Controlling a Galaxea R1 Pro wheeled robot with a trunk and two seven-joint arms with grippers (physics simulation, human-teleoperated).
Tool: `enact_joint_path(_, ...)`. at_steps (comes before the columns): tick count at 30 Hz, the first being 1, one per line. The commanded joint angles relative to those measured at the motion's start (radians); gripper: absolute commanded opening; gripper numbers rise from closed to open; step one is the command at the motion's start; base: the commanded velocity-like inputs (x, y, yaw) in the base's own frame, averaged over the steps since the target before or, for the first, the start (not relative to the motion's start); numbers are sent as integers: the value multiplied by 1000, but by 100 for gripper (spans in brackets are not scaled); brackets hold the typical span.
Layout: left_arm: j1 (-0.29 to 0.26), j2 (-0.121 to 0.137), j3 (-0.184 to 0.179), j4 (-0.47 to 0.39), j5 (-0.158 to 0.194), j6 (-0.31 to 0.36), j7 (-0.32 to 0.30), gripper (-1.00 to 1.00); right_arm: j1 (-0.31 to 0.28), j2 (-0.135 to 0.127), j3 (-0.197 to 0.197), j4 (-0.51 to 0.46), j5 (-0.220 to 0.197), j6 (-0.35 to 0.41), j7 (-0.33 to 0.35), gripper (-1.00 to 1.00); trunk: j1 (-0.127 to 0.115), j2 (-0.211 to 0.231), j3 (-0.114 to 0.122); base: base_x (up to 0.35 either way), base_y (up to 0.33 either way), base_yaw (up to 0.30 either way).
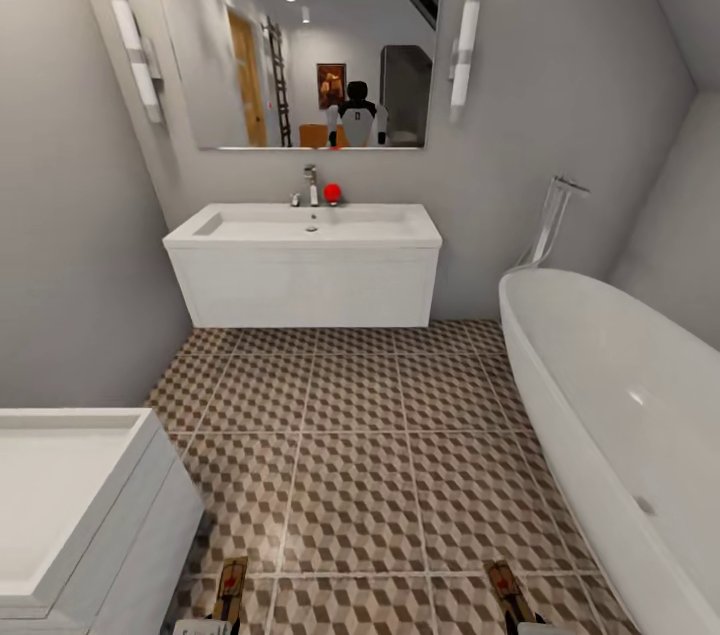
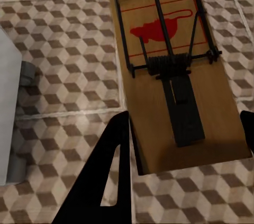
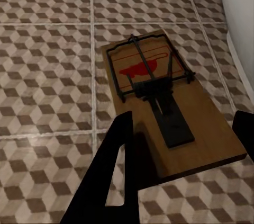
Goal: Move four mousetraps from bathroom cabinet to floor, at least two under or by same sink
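The bathroom sink [image 1: 302,260] hangs on the far wall, under a mirror [image 1: 300,60], and everything here is told from it. A tap [image 1: 311,185] and a small red thing [image 1: 332,193] sit at the back of the sink.

Far in front of the sink and off to its left stands a white unit [image 1: 75,505]. Just beside that unit, the left gripper [image 2: 182,160] holds a mousetrap [image 2: 177,73] over the bathroom floor [image 1: 350,435]. In the left wrist view its black fingers [image 2: 108,171] are spread to the width of the wooden board and press on its two long sides, near the end away from the red mark.

Straight out from the sink, the floor tiles show a brown and white cube pattern.

Further right, also far in front of the sink, the right gripper [image 3: 182,158] holds a second mousetrap [image 3: 164,110] the same way, with one finger on each side of the board. This one is tilted a little over the tiles.

To the right of the sink, a white bathtub [image 1: 620,425] runs along the wall, close to the second trap.
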Motion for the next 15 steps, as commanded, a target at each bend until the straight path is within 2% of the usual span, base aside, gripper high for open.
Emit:
enact_joint_path(1,-1,-1,-5,3,8,-4,-2,-100,-1,-1,6,1,-3,-3,-7,-100,1,0,-1,324,-81,0)
enact_joint_path(15,-1,-1,-5,3,8,-4,-2,-100,-1,-1,6,1,-3,-3,-7,-100,1,0,-1,328,-21,0)
